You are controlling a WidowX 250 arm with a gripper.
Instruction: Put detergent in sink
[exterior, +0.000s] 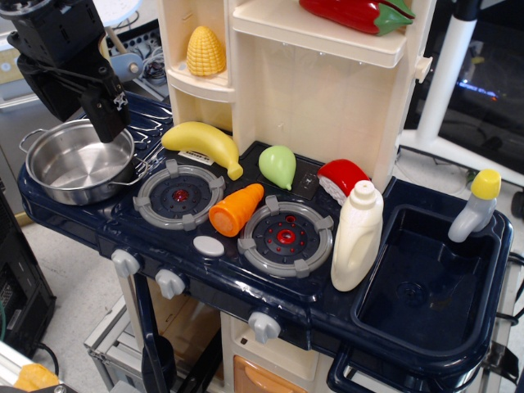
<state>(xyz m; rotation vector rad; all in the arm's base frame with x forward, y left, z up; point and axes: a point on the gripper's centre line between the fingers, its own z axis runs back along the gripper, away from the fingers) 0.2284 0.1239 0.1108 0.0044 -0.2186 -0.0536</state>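
Up at the far left, the gripper [106,123] hangs over the steel pot [75,161], dark and foreshortened enough that I cannot tell whether its fingers are apart or together; it seems to hold nothing. Moving outward along the dark navy stove top, a banana [202,144] lies behind the left burner [180,195], a carrot [236,209] rests between the two burners, and a green pear-shaped fruit [277,166] and a red-and-white piece [342,178] sit behind the right burner [286,237]. Just beyond that burner stands the detergent [357,237], upright at the left rim of the sink [473,327], touching or nearly touching it. The basin looks empty, with a grey spout with a yellow cap [474,206] at its back corner. So the task looks barely begun: the reach is the step in hand. Next the arm must cross the whole stove, clear the carrot, and close on the bottle's body without tipping it
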